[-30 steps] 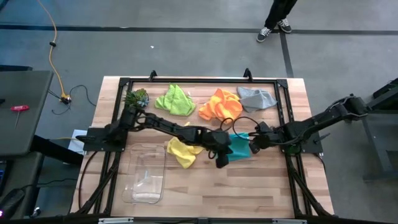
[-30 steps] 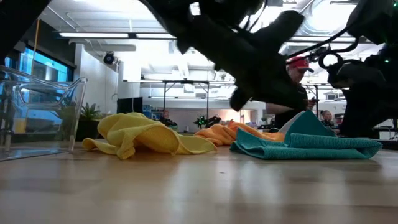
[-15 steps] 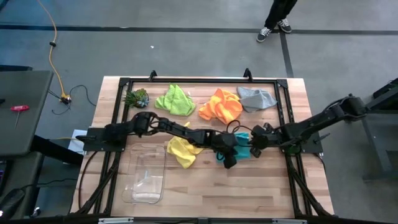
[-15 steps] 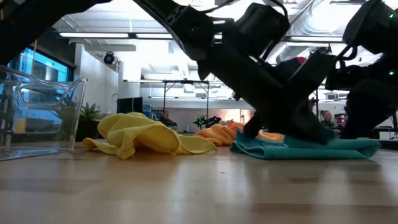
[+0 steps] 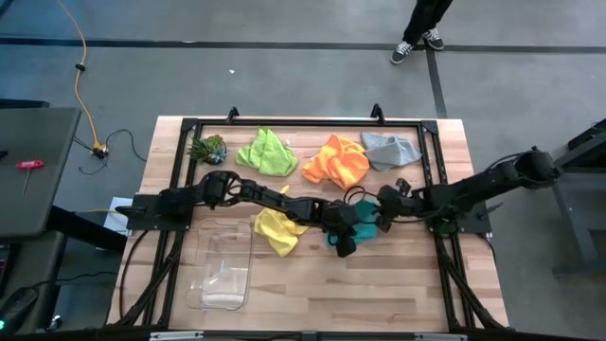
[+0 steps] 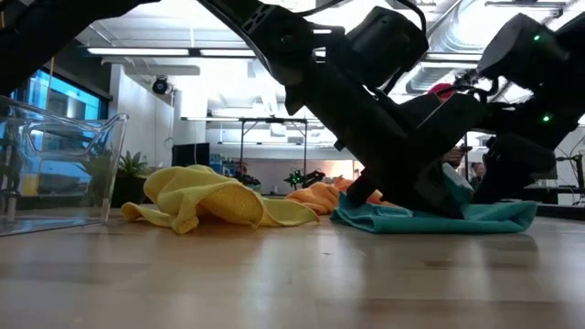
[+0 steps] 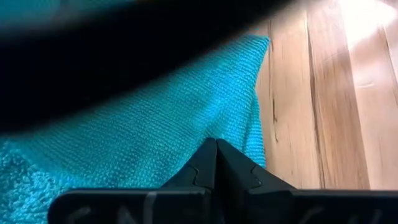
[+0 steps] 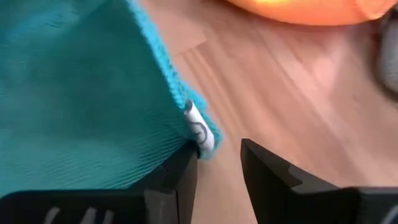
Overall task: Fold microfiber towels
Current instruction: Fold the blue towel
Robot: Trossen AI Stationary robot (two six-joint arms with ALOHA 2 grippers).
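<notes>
- Left claw (image 5: 343,239), just right of frame centre in the high view, is pinched shut and presses on the soft teal microfiber towel (image 5: 363,227) lying on the wooden desk (image 5: 398,284).
- Right claw (image 5: 385,216), part open, rests against the towel's right edge; a grip is unclear.
- Judgement: mid-fold; next, carry that edge leftward.
- Low view: the towel lies flat, long axis left-right.

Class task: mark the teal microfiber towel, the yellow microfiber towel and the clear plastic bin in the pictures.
Teal microfiber towel (image 6: 498,216), low view: flat right-hand part.
Yellow microfiber towel (image 6: 206,194), low view: top of the crumpled heap.
Clear plastic bin (image 5: 225,267), high view: its transparent floor.
</notes>
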